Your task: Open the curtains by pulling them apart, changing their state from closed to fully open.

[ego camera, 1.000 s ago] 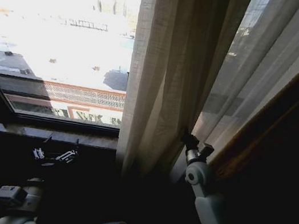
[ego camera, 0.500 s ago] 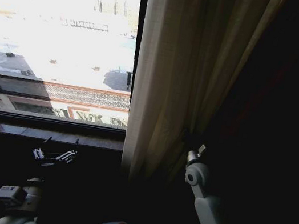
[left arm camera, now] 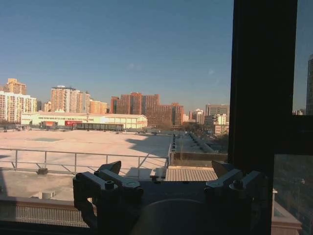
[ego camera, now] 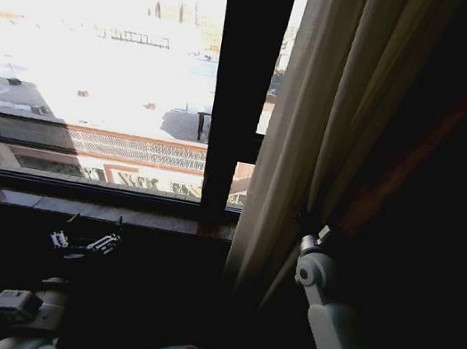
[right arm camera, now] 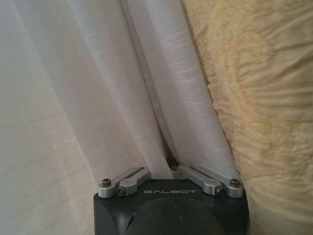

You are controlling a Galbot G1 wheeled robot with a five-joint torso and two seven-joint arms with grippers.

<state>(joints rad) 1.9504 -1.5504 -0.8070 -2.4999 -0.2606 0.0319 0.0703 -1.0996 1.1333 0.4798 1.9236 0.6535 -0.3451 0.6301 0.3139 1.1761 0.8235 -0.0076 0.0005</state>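
The curtains [ego camera: 313, 134] hang as one bunched cream panel right of the window's middle, in long vertical pleats. My right gripper [ego camera: 307, 226] is pressed into the panel's lower part, its arm rising from below. In the right wrist view the right gripper [right arm camera: 169, 170] is shut on a fold of the sheer white curtains [right arm camera: 161, 98], which fan away from the pinch. My left gripper [ego camera: 84, 241] sits low in front of the sill, open and holding nothing. The left wrist view shows the left gripper [left arm camera: 168, 178] with its fingers [left arm camera: 110, 171] spread, facing the glass.
A black vertical window frame bar [ego camera: 243, 95] [left arm camera: 261, 83] stands bare left of the panel. A dark heavy drape [ego camera: 450, 177] hangs at the far right, seen as thick cream fabric [right arm camera: 264, 98] beside the sheer. The sill [ego camera: 74, 205] runs below the glass.
My right gripper has drawn the curtain panel to the right, uncovering the black frame bar and a strip of glass. The left arm has stayed still.
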